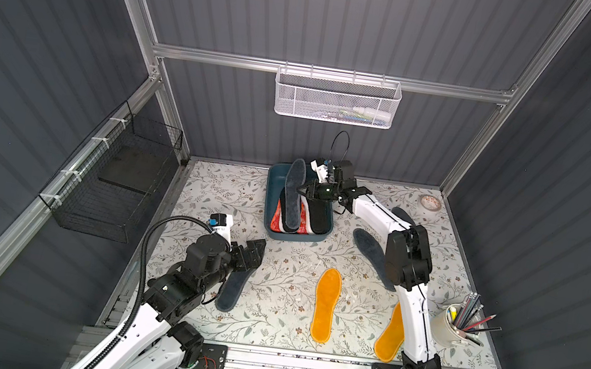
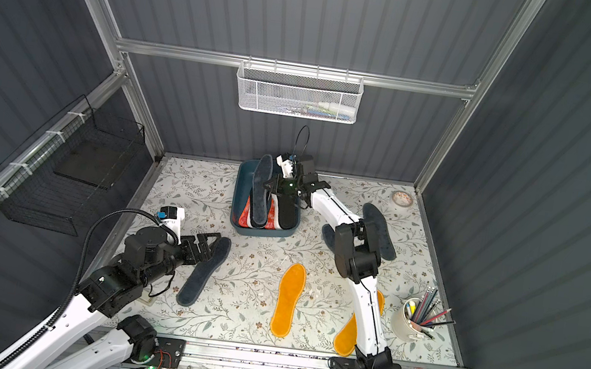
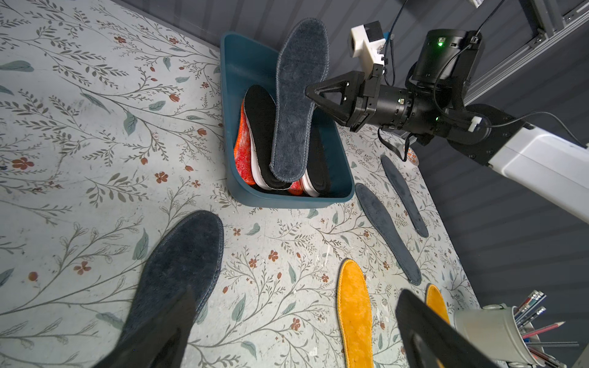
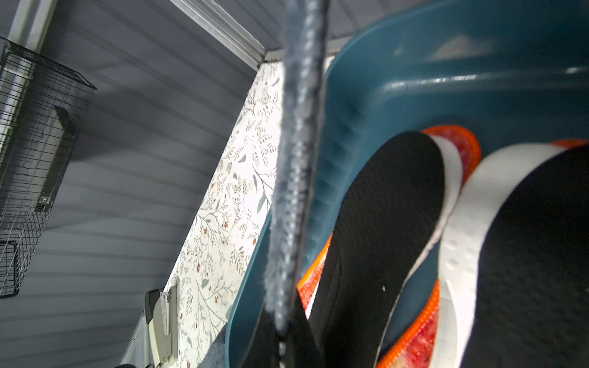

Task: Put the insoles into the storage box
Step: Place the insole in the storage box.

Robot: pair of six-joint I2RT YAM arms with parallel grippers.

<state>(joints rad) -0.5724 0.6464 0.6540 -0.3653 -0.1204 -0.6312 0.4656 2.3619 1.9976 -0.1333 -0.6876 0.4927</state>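
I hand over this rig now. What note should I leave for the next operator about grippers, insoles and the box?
Right gripper: shut on a dark grey-blue insole, held tilted over the storage box, not released yet.
Left gripper: open, holds nothing, above a dark insole on the table.
Done: black insoles and red-orange insoles lie in the box.
To do: release the held one; then five from the table: that dark one, two more dark insoles, two orange-yellow insoles.

One orange insole [image 1: 388, 339] partly behind arm [image 1: 417, 328]
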